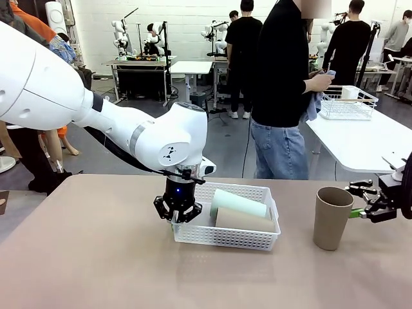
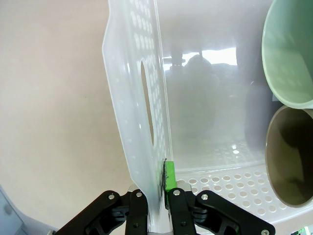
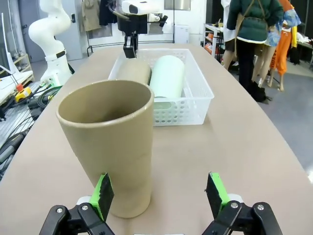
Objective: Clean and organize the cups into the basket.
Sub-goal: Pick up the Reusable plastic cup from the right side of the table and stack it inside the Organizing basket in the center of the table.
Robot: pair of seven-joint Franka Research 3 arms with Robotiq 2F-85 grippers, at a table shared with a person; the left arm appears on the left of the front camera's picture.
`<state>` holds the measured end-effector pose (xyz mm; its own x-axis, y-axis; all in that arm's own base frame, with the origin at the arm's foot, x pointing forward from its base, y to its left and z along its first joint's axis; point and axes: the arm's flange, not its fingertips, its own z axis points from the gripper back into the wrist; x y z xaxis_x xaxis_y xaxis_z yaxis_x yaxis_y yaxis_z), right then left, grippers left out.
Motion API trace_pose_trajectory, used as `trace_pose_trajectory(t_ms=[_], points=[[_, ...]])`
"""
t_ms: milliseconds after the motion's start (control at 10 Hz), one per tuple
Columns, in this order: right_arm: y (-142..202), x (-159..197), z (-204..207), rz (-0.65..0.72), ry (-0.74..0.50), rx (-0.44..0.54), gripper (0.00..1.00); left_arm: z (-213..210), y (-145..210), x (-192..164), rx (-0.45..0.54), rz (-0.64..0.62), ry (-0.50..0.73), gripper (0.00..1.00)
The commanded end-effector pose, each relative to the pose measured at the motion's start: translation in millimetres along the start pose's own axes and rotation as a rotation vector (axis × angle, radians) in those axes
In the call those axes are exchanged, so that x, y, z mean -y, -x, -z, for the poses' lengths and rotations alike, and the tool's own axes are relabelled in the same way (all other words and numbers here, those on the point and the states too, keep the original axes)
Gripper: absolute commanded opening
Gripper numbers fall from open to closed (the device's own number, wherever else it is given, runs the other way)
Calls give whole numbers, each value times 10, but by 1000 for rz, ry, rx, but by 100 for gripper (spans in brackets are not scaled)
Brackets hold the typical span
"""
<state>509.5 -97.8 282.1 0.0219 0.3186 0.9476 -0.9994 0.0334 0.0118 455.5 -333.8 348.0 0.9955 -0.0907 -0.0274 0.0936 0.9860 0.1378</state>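
Tan tabletop (image 1: 96, 257) in a busy lab room; person (image 1: 280, 84) in a dark top standing beyond the basket (image 1: 225, 243), cloth in hand.

Found at the basket's left end: left gripper (image 1: 178, 212), pointing down, pinching the end wall. Confirmed from the left wrist view: fingers pressed together on that perforated wall just beside the handle cut-out, one green pad (image 2: 169, 176) on the basket's inner side.

Noted inside the basket: mint green cup (image 1: 237, 203) and tan cup (image 1: 244, 220), both on their sides, touching, mouths toward the left end.

Noted right of the basket, apart from it: second tan cup (image 1: 332, 217), upright, mouth up.

Found farther right of the basket: right gripper (image 1: 360, 212), jaws spread wide, just beside that cup, not gripping it.
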Motion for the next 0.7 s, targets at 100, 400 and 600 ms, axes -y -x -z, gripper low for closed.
trace_pose_trajectory(t_ms=[100,400,600], points=[[87,58,30,4,-35,-17,100,53,28,15,-7,8,-9,0],[90,66,-55,9,-43,-7,100,53,28,15,-7,8,-9,0],[105,41,-100,10,-73,0,100,53,28,15,-7,8,-9,0]])
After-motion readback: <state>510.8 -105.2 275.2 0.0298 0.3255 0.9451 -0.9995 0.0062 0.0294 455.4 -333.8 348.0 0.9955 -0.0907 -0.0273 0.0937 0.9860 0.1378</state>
